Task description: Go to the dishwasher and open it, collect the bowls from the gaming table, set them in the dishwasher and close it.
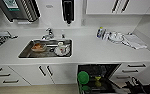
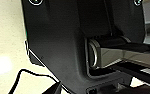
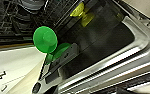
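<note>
Right wrist view looks into the open dishwasher (image 3: 96, 47), where a green bowl (image 3: 44, 39) stands on its edge at the door, seemingly held there by the right tool (image 3: 53, 60); how its fingers stand I cannot tell. Probably it is tilted like this to slide into the rack. Head view shows the same bowl at the dark opening under the white table (image 1: 96, 50). Farther back, the sink (image 1: 24, 53) holds other dishes. The left tool's state I also cannot tell
</note>
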Tool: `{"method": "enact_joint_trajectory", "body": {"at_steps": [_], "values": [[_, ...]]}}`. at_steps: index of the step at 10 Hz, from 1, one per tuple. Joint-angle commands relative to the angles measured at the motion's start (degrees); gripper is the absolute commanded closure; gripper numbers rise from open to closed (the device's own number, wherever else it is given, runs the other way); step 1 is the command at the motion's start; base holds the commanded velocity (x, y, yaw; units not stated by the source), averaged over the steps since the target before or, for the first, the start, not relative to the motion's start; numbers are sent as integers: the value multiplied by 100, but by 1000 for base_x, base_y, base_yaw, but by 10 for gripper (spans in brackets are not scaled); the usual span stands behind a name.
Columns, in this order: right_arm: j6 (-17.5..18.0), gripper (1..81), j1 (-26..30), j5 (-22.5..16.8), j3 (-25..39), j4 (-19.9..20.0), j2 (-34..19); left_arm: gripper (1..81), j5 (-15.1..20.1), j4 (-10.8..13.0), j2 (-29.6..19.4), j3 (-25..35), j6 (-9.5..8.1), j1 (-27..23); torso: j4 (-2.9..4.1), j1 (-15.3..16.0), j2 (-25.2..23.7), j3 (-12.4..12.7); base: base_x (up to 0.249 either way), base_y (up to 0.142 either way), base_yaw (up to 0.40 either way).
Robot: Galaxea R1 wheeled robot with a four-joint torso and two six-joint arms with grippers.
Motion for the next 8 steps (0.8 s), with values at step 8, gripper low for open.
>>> {"method": "enact_joint_trajectory", "body": {"at_steps": [8], "values": [[-850, 10, -865, -662, -442, 125, -153, 10, -171, -211, 50, -264, -50, -114, 0, 0, 0, 0, 0, 0, 0]]}}
